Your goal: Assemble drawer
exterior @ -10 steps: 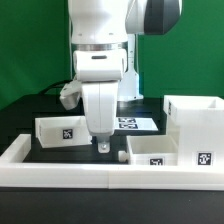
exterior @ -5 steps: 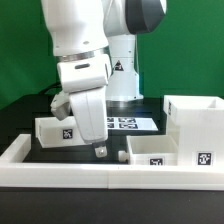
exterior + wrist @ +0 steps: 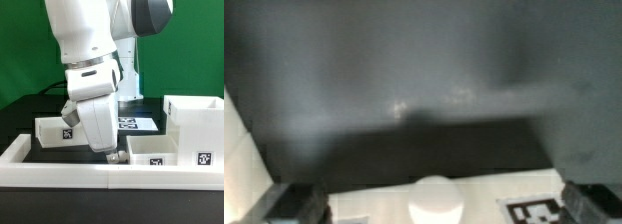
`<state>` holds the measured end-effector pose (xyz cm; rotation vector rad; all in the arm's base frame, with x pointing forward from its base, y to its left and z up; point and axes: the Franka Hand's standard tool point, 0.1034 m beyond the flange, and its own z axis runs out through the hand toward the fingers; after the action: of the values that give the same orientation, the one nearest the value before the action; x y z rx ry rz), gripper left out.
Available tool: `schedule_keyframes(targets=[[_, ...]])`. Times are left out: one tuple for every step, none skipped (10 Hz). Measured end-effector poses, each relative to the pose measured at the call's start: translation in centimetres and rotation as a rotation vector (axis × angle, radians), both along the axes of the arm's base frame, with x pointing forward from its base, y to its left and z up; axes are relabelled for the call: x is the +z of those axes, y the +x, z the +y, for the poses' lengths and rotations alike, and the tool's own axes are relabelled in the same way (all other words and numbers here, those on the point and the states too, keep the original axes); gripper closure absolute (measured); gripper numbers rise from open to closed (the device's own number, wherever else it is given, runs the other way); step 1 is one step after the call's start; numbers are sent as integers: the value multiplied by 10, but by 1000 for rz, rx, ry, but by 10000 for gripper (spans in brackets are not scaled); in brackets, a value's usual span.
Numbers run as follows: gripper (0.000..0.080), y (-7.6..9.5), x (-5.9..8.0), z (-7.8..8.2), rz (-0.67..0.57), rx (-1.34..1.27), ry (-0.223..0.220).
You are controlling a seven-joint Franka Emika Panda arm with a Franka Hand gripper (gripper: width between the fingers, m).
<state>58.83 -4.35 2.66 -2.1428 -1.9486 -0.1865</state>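
The drawer's tall white housing (image 3: pixel 195 122) stands at the exterior view's right, with a tag low on its front. One small tray (image 3: pixel 58 128) sits at the left behind the arm. The other tray (image 3: pixel 156 150) sits just left of the housing. My gripper (image 3: pixel 111 154) hangs tilted, low over the dark table, just left of the front tray. In the blurred wrist view my gripper (image 3: pixel 441 205) is open, its dark fingers (image 3: pixel 295 203) wide apart, with a white tagged surface (image 3: pixel 535 205) and a rounded white shape (image 3: pixel 434 198) between them. It holds nothing.
A long low white border wall (image 3: pixel 60 166) runs along the front and left of the table. The marker board (image 3: pixel 134 123) lies flat behind the gripper. The arm's base stands at the back centre.
The arm has swung to the exterior view's left and tilted. The gripper has dropped lower and its tips have moved right, toward the front tray.
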Motion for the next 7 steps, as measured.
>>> schedule_keyframes(targets=[[151,-1,-1,5,5,-22,1],[151,0,-1,7,2,-45,2],[151,1,0,1,-25,-119,-9],[151,-1,-2,1,-17,-112,-9],[151,-1,-2,1,-17,-113,-9],[151,-1,-3,1,-16,-113,-9],[151,-2,-3,2,-19,-95,-7]])
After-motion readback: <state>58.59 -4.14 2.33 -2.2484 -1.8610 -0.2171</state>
